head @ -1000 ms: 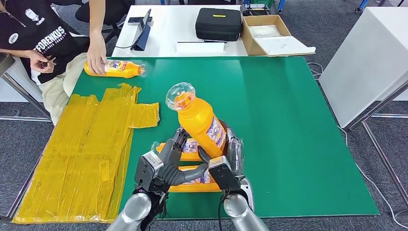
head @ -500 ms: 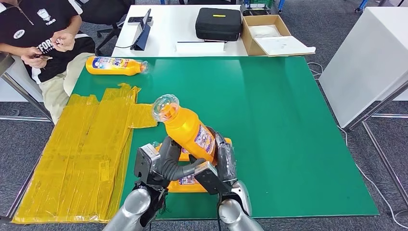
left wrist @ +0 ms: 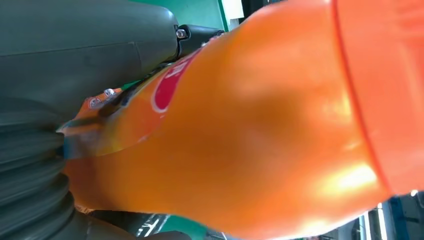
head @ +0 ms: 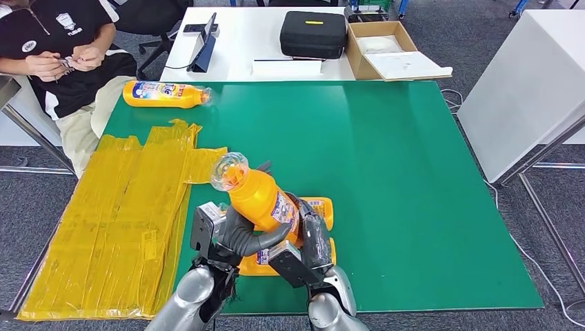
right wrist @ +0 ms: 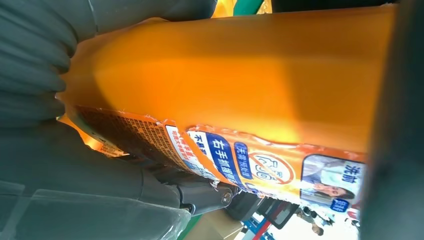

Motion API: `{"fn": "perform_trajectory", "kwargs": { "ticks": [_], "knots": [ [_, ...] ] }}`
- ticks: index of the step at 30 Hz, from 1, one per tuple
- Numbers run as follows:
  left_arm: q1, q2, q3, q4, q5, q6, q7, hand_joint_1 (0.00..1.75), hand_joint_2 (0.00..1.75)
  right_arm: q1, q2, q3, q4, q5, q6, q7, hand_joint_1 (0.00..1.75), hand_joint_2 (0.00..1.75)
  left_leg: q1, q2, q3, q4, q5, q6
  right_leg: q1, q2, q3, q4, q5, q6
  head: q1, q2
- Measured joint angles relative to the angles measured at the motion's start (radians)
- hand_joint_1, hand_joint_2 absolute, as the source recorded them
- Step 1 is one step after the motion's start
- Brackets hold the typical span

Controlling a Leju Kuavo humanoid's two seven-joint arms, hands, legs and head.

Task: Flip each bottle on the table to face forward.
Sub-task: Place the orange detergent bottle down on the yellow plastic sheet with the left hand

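Two hands, one orange bottle lifted.
Right hand grips it tilted, cap leaning far-left, above two bottles lying on the near counter.

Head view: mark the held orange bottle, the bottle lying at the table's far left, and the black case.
held orange bottle (head: 261, 198), head view, on its orange shoulder.
far-left bottle (head: 162, 94), head view, on its label.
black case (head: 312, 33), head view, on its lid.

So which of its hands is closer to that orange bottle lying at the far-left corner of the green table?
Left, slightly. The left hand is open beside the right hand, which grips another orange plastic bottle at the near edge, far from the lying orange bottle.
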Motion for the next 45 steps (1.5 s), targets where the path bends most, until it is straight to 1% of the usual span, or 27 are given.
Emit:
{"fn": "perform_trajectory", "kwargs": {
  "ticks": [7,17,18,19,21,22,23,26,30,45],
  "knots": [
    [-0.002,-0.001,0.018,-0.001,0.021,-0.011,0.001,0.0,1.75,0.001,0.004,0.015,0.023,0.007,0.0,0.006,1.75,1.75,0.0,0.0,0.0,0.0,0.0,0.0,0.0,0.0,0.0,0.0,0.0,0.0,0.0,0.0],
    [-0.002,-0.002,0.022,-0.001,0.032,-0.022,0.006,0.01,1.75,0.001,0.005,0.017,0.039,0.007,0.0,0.007,1.75,1.75,0.0,0.0,0.0,0.0,0.0,0.0,0.0,0.0,0.0,0.0,0.0,0.0,0.0,0.0],
    [-0.002,-0.003,0.023,-0.002,0.041,-0.031,0.01,0.16,1.75,0.001,0.005,0.017,0.04,0.007,-0.001,0.007,1.75,1.75,0.0,0.0,0.0,0.0,0.0,0.0,0.0,0.0,0.0,0.0,0.0,0.0,0.0,0.0],
    [-0.002,-0.003,0.025,-0.002,0.053,-0.045,0.016,0.55,1.75,0.0,0.005,0.017,0.042,0.006,-0.001,0.007,1.75,1.75,0.0,0.0,0.0,0.0,0.0,0.0,0.0,0.0,0.0,0.0,0.0,0.0,0.0,0.0],
    [-0.002,-0.003,0.033,-0.002,0.086,-0.083,0.027,1.41,1.75,0.0,0.005,0.017,0.046,0.004,-0.003,0.005,1.75,1.75,0.0,0.0,0.0,0.0,0.0,0.0,0.0,0.0,0.0,0.0,0.0,0.0,0.0,0.0],
    [-0.002,-0.003,0.038,-0.002,0.106,-0.106,0.032,1.7,1.75,-0.001,0.005,0.017,0.049,0.002,-0.005,0.004,1.75,1.75,0.0,0.0,0.0,0.0,0.0,0.0,0.0,0.0,0.0,0.0,0.0,0.0,0.0,0.0],
    [-0.001,-0.003,0.043,-0.002,0.126,-0.127,0.036,1.75,1.75,-0.002,0.005,0.018,0.052,0.0,-0.007,0.003,1.75,1.75,0.0,0.0,0.0,0.0,0.0,0.0,0.0,0.0,0.0,0.0,0.0,0.0,0.0,0.0],
    [-0.001,-0.002,0.058,0.0,0.171,-0.173,0.043,1.75,1.75,-0.006,0.005,0.019,0.059,-0.008,-0.011,-0.001,1.75,1.75,0.0,0.0,0.0,0.0,0.0,0.0,0.0,0.0,0.0,0.0,0.0,0.0,0.0,0.0],
    [-0.002,-0.002,0.071,0.008,0.193,-0.205,0.046,1.75,1.75,-0.008,0.005,0.021,0.066,-0.011,-0.017,-0.007,1.75,1.75,0.0,0.0,0.0,0.0,0.0,0.0,0.0,0.0,0.0,0.0,0.0,0.0,0.0,0.0],
    [-0.025,-0.002,0.079,0.034,0.21,-0.227,0.052,1.75,1.75,-0.013,0.007,0.018,0.075,-0.015,-0.032,-0.014,1.75,1.75,0.0,0.0,0.0,0.0,0.0,0.0,0.0,0.0,0.0,0.0,0.0,0.0,0.0,0.0]
  ]
}}
